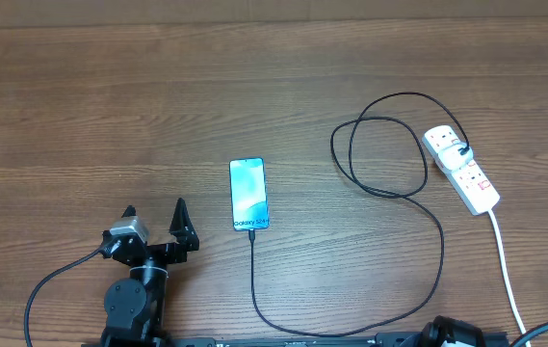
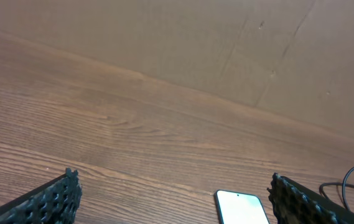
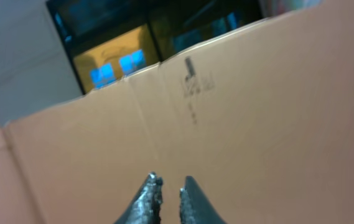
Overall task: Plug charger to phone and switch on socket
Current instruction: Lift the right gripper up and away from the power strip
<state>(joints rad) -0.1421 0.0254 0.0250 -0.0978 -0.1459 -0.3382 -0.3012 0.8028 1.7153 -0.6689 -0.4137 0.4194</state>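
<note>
The charger point(image 1: 253, 270) seems already joined to the near end of the phone point(image 1: 247, 194), which lies flat in the middle of the counter point(image 1: 81, 96). What remains, I judge, is the switch on the socket point(image 1: 462, 170), at the right side. To do this well, the right arm should come from above with closed tips. It should press only the red switch beside the plug, without pushing the strip or catching the charger's loops. The right tool point(image 3: 169, 184) is almost closed and empty, and it points up toward a cardboard wall. The left tool point(image 1: 154, 208) stands wide open and empty, near the counter's front edge, left of the phone.
</note>
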